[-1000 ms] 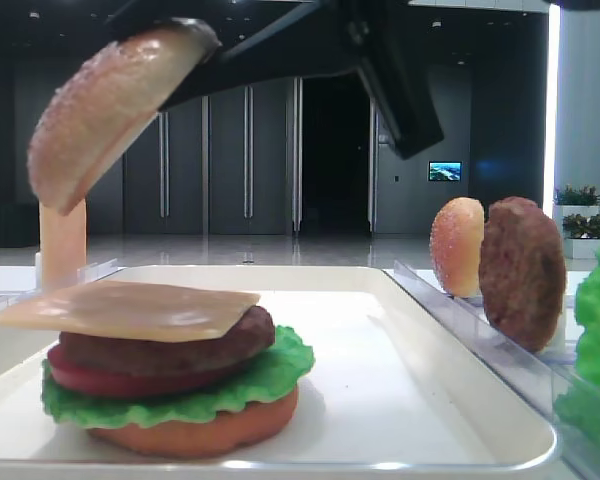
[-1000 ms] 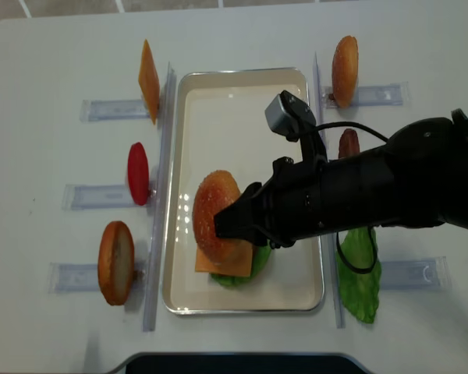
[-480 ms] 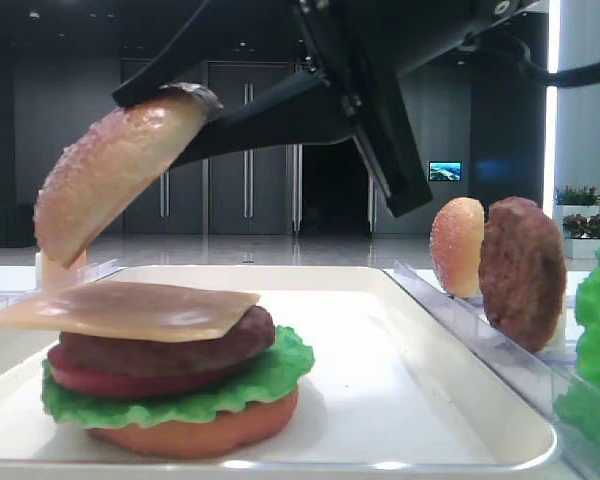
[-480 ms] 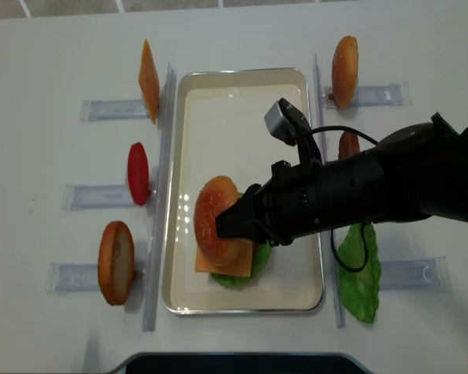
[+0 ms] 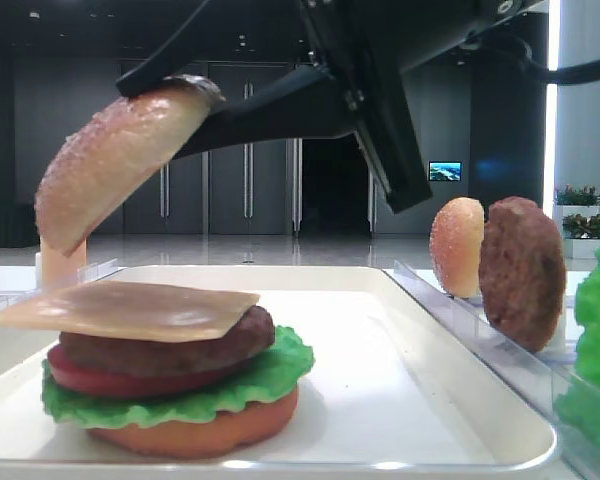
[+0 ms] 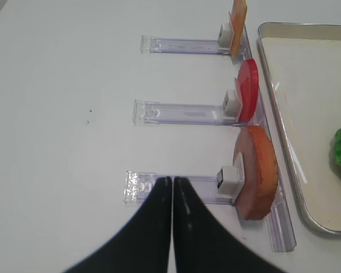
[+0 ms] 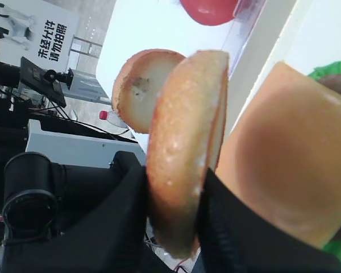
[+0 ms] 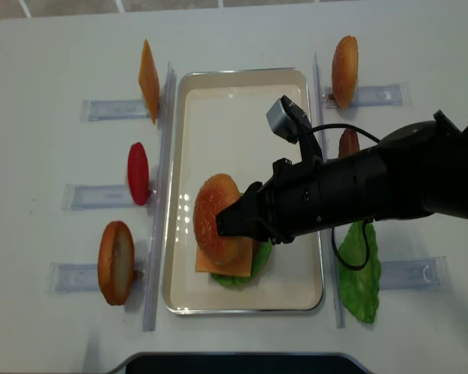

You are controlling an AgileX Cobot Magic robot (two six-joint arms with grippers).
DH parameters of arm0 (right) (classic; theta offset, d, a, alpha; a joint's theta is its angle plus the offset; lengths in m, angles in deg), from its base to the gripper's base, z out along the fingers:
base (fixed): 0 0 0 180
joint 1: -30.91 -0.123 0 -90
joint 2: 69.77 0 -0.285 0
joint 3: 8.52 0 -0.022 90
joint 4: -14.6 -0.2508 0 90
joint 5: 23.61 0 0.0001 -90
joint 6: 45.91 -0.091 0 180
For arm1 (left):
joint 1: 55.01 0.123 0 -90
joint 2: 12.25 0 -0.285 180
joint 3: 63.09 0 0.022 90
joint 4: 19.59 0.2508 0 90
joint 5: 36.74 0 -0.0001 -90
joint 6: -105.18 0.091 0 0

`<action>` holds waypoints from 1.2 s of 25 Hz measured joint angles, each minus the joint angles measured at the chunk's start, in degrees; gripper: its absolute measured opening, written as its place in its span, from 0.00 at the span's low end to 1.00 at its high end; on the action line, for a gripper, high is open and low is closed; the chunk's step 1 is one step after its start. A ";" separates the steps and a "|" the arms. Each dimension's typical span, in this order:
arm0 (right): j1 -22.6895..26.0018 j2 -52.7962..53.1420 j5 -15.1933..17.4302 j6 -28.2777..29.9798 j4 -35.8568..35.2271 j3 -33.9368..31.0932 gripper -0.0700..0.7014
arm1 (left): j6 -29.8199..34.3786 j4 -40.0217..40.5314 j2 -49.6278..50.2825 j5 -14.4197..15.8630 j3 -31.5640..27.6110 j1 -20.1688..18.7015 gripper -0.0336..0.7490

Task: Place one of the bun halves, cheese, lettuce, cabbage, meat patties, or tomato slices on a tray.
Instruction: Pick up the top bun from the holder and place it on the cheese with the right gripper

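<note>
My right gripper (image 8: pixel 228 221) is shut on the domed, speckled bun half (image 8: pixel 216 218), pinching its edge. The bun half (image 5: pixel 110 160) hangs tilted, just above the left side of a stack on the white tray (image 8: pixel 218 101). The stack, from the top down, is a cheese slice (image 5: pixel 130 308), a meat patty (image 5: pixel 170 350), a tomato slice (image 5: pixel 80 378), lettuce (image 5: pixel 275 372) and a flat bun base (image 5: pixel 190 432). In the right wrist view the bun half (image 7: pixel 184 148) fills the jaws with the cheese (image 7: pixel 284 165) beyond it. My left gripper (image 6: pixel 172 183) is shut and empty, over the bare table.
Clear racks flank the tray. The left ones hold a cheese slice (image 8: pixel 148 70), a tomato slice (image 8: pixel 138 173) and a bun base (image 8: pixel 115 262). The right ones hold a bun (image 8: pixel 344 60), a patty (image 8: pixel 349 142) and a lettuce leaf (image 8: pixel 359 273).
The right gripper has come down a little with the bun half toward the stack, then held nearly still. The left gripper has not moved.
</note>
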 joint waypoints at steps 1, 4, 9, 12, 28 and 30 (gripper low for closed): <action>0.12 0.00 0.00 0.00 0.00 0.00 0.38 | 0.00 0.00 0.00 0.00 0.00 0.00 0.04; 0.86 0.00 0.35 0.01 -0.01 0.00 0.38 | 0.00 0.00 0.00 0.00 0.00 0.00 0.04; 1.23 0.00 0.44 0.01 0.05 0.00 0.38 | 0.00 0.00 0.00 0.00 0.00 0.00 0.04; 1.23 -0.08 0.62 0.01 0.11 -0.71 0.38 | 0.00 0.00 0.00 0.00 0.00 0.00 0.04; 1.06 -2.26 3.61 0.34 -0.19 -1.08 0.38 | 0.00 0.00 0.00 0.00 0.00 0.00 0.04; 1.06 -2.26 3.41 0.41 -0.19 -1.08 0.38 | 0.00 0.00 0.00 0.00 0.00 0.00 0.04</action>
